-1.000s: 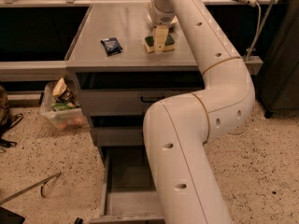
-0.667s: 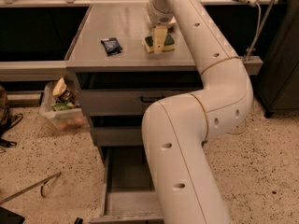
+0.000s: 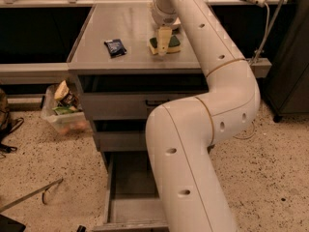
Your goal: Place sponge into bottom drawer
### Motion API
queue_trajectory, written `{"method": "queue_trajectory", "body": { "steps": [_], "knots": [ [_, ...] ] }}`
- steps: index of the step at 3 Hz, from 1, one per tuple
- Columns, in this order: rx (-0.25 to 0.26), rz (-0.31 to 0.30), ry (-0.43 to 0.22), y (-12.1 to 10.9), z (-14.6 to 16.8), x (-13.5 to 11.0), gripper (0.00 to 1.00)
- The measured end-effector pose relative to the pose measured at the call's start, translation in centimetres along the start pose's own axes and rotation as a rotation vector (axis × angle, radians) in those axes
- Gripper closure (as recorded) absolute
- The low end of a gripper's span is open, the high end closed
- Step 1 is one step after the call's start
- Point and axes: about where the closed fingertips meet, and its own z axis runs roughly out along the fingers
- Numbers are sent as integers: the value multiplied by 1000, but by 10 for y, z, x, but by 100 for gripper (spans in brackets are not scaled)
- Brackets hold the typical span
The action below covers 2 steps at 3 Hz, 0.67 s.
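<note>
The sponge [image 3: 174, 43], dark green on top with a yellow base, lies on the grey cabinet top [image 3: 130, 28] towards its right side. My gripper [image 3: 163, 46] reaches down from the long white arm and sits right at the sponge, covering its middle. The bottom drawer [image 3: 126, 210] is pulled open at floor level under the cabinet, its grey inside partly hidden by my arm's lower segment.
A dark blue packet [image 3: 115, 47] lies on the cabinet top left of the sponge. Two shallower drawers [image 3: 120, 105] are above the open one. A clear plastic bin [image 3: 64, 111] with items stands on the floor at left. A metal rod [image 3: 29, 195] lies on the floor.
</note>
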Motion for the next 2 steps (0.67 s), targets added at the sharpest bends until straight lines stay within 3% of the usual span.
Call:
{"method": "queue_trajectory", "body": {
  "steps": [2],
  "knots": [
    [-32,80,77,6,-5,12,0]
  ]
}}
